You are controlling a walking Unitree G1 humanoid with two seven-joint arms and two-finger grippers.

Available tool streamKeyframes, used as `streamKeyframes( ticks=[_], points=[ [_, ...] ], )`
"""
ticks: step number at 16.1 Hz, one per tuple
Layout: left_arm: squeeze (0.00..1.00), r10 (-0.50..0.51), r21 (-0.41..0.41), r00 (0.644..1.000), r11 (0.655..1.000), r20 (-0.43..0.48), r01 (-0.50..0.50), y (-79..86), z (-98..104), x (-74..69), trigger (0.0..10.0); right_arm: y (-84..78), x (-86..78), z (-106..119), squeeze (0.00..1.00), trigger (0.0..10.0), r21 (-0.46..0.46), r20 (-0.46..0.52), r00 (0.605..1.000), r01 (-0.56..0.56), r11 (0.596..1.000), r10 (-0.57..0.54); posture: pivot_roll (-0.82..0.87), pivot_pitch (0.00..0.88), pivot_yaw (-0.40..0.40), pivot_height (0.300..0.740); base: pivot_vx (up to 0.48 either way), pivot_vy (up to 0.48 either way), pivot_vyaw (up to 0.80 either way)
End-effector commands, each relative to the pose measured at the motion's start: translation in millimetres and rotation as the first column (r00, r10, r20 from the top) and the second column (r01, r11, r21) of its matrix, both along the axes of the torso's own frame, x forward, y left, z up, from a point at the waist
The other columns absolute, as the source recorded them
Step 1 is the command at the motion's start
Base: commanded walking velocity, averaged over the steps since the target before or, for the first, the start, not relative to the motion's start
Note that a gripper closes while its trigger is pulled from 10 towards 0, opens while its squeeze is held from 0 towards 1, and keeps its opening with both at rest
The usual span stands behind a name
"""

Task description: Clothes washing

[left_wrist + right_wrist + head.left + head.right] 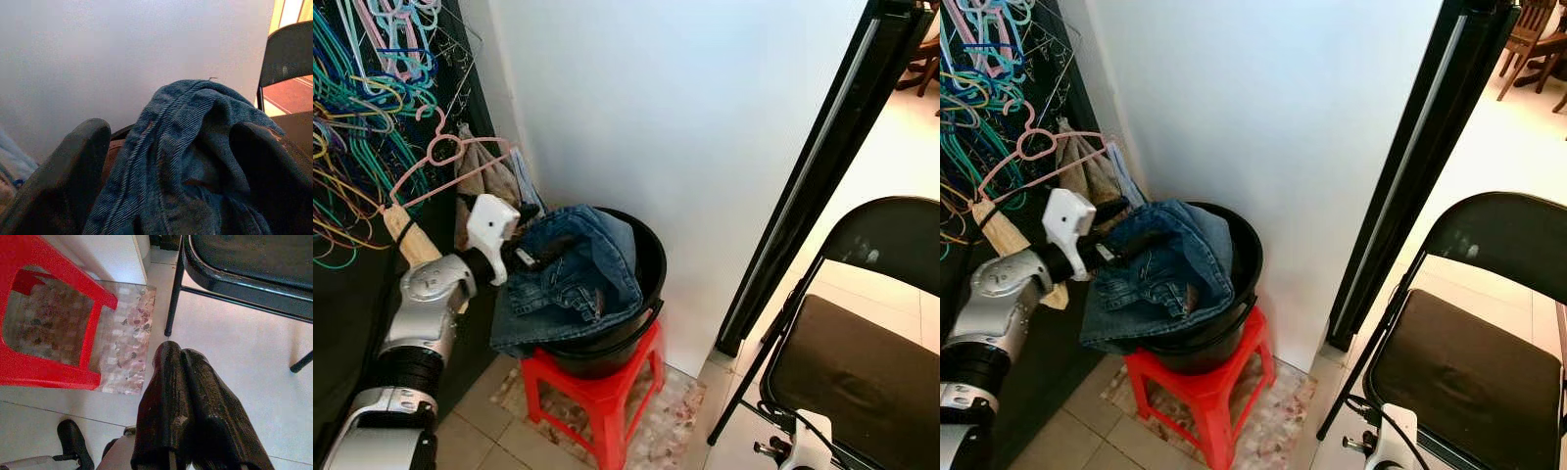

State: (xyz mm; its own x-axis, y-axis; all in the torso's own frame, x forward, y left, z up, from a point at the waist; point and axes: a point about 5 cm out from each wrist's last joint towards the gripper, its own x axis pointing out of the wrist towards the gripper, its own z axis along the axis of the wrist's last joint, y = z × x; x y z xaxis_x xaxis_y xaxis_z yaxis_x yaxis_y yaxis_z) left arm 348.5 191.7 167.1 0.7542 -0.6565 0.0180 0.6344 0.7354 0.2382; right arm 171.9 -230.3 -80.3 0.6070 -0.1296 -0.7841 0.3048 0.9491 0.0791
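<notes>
Your crumpled blue denim jeans (570, 276) lie heaped in the black plastic bucket (646, 264) on the red plastic stool (607, 397), spilling over its left rim. Your left gripper (530, 257) is open around a fold of them, likely to lift them out. The right gripper (183, 406) hangs idle, fingers together, near the black folding chair (862, 362).
</notes>
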Motion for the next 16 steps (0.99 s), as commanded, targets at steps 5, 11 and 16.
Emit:
streamKeyframes(
  ticks=[5, 11, 16],
  points=[
    [0.0, -0.051, 0.084, 0.997, 0.995, 0.053, 0.046, -23.0, 10.6, 5.3, 10.0, 0.1, -1.0, -0.7, 0.0, 10.0, 0.005, -0.009, 1.0, 0.012, 1.0, -0.012, -0.01, 0.0, -0.016, 0.74, 0.0, 0.0, 0.0],
    [0.0, -0.074, 0.194, 0.993, 0.979, 0.094, 0.054, -35.1, 19.7, 9.4, 10.0, 1.0, -0.8, -0.8, 0.0, 10.0, 0.008, -0.008, 1.0, 0.014, 1.0, -0.014, 0.0, 0.0, -0.014, 0.74, 0.0, 0.0, 0.0],
    [0.0, -0.001, 0.281, 0.993, 0.959, 0.122, -0.034, -25.4, 22.4, 14.8, 10.0, 0.8, -1.0, -0.9, 0.0, 10.0, 0.008, -0.009, 1.0, 0.012, 1.0, -0.012, 0.0, 0.0, -0.015, 0.74, 0.0, 0.0, 0.0]
  ],
)
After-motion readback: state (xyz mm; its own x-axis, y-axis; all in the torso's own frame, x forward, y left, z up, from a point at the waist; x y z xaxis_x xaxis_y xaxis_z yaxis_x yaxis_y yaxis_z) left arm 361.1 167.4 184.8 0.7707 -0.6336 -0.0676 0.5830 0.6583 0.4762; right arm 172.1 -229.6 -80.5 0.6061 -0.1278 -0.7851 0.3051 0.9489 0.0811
